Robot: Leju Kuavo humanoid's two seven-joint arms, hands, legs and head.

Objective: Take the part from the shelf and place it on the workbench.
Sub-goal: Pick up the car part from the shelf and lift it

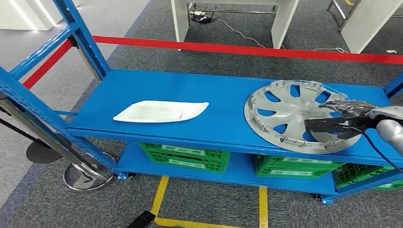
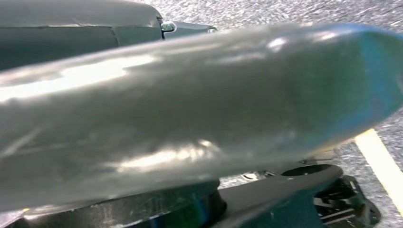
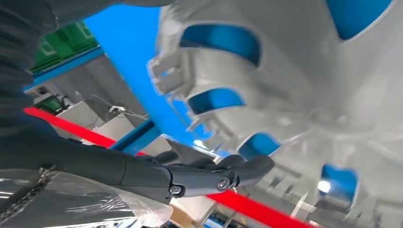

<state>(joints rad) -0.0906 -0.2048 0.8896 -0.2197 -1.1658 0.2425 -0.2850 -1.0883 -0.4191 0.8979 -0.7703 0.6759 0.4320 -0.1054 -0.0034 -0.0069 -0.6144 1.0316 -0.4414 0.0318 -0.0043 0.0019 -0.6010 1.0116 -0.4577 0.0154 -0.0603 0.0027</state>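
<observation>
So the round silver-grey plastic hubcap with the spoke cutouts [image 1: 292,115] is lying flat, inner side up, on the top deck of the blue metal shelf [image 1: 190,95], way over at the 3 o'clock end of it, with its near edge sitting right at the front lip of the deck. You can see the little clips all around its rim and blue deck showing through the cutouts. The robot's right hand [image 1: 343,116] is over the hubcap's 3 o'clock side, dark fingers [image 3: 223,173] stretched out long across the rim; honestly I can't tell if it's actually got hold of it or is just resting there, the close-up from that wrist only shows the fingers reaching along next to the rim clips. The left hand [image 2: 190,118] is just a big shiny grey blur in its own wrist camera, so no idea if it's spread or curled. Over toward 9 o'clock on the same deck, well apart from the hubcap, there's a flat white leaf-shaped plastic panel [image 1: 160,111]. On the lower deck underneath sit green plastic crates [image 1: 185,156], one near the middle and more toward 3 o'clock. Behind the shelf at 12 o'clock a red barrier tape [image 1: 247,49] runs across, hooked to a chrome stanchion post [image 1: 52,142] standing on the grey carpet at about 8 o'clock.
</observation>
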